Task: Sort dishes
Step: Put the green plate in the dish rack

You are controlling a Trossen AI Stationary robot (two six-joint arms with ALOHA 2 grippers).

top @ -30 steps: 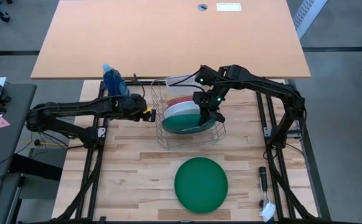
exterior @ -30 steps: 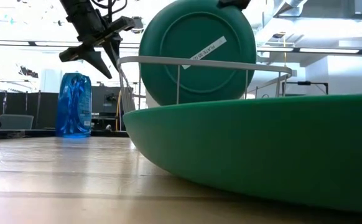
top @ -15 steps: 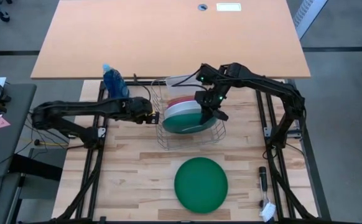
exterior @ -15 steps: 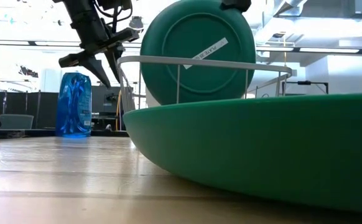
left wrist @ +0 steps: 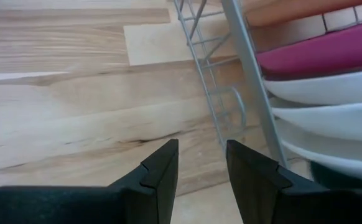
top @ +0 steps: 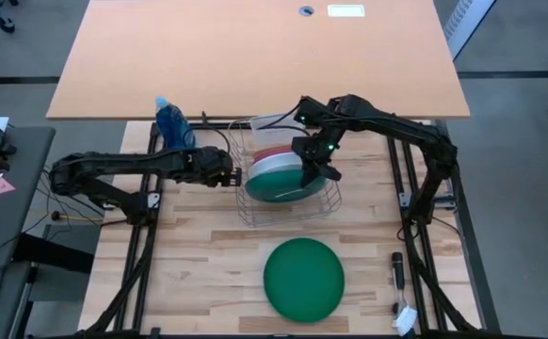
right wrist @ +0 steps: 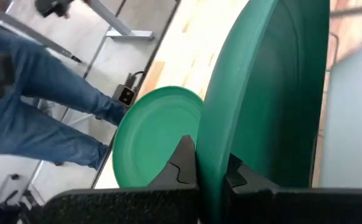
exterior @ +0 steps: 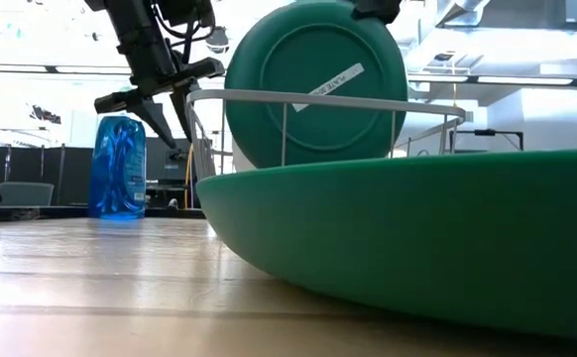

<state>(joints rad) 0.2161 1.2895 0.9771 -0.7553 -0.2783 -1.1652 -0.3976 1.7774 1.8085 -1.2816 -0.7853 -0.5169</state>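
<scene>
1. At the middle of the wooden table [top: 199, 245], a metal wire dish rack [top: 286, 202] is holding a row of plates standing on edge.
2. The right gripper [top: 314, 169] is reaching down over the rack from its far side and is pinching the rim of a dark green plate [top: 279, 185], the plate nearest the table's front edge.
3. Seen from the right wrist camera, the two dark fingers [right wrist: 182, 163] are pressing on either face of that green rim [right wrist: 265, 106], one finger on each side.
4. Directly beyond the gripped plate, toward the table's front edge, a second dark green plate [top: 304, 280] is lying flat on the wood, a small gap away from the rack.
5. The left gripper [top: 229, 176] is hanging just beside the rack's left wall, with its fingers [left wrist: 160, 176] spread apart and nothing between them.
6. Past those spread fingers, the rack wires are standing close by, and behind them a salmon-orange plate [left wrist: 305, 9], a magenta-pink plate [left wrist: 330, 56] and white plates [left wrist: 330, 102] are stacked side by side on edge.
7. Behind the left arm, near the table's far left corner, a blue spray bottle [top: 170, 121] is standing upright.
8. From the low camera, the gripped green plate [exterior: 318, 84] is showing a white label on its face above the rack's rim.
9. A person's legs in blue jeans [right wrist: 38, 112] are showing beyond the table in the right wrist camera.
</scene>
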